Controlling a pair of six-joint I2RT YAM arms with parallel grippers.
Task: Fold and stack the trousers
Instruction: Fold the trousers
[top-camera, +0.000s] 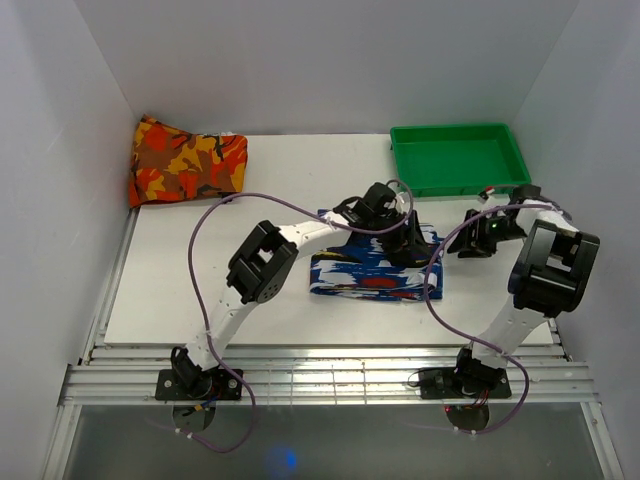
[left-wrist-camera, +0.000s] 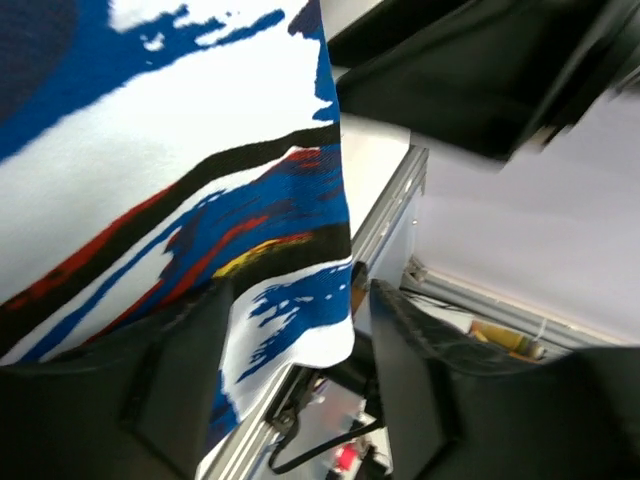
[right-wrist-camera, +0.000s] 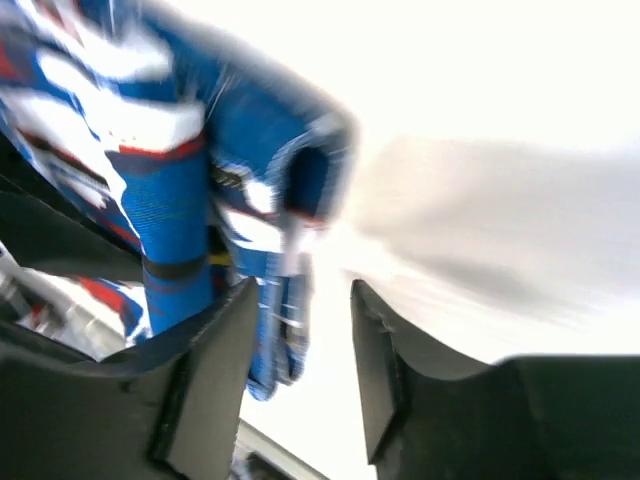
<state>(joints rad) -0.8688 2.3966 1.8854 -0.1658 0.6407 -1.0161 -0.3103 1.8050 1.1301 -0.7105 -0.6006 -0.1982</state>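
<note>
Standing apart, the fingers of my left claw (left-wrist-camera: 297, 310) clamp nothing — a corner of the trousers (left-wrist-camera: 180, 180) just hangs between them. My right claw (right-wrist-camera: 300, 300) is parted too and empty, the folded edge just beside one finger. The trousers lie as a compact bundle in the middle of the table (top-camera: 180, 290), so folding looks about done. Stacking is left — onto the orange cloth (top-camera: 185, 160) far left, or into the green tray (top-camera: 460, 185), I cannot tell.
</note>
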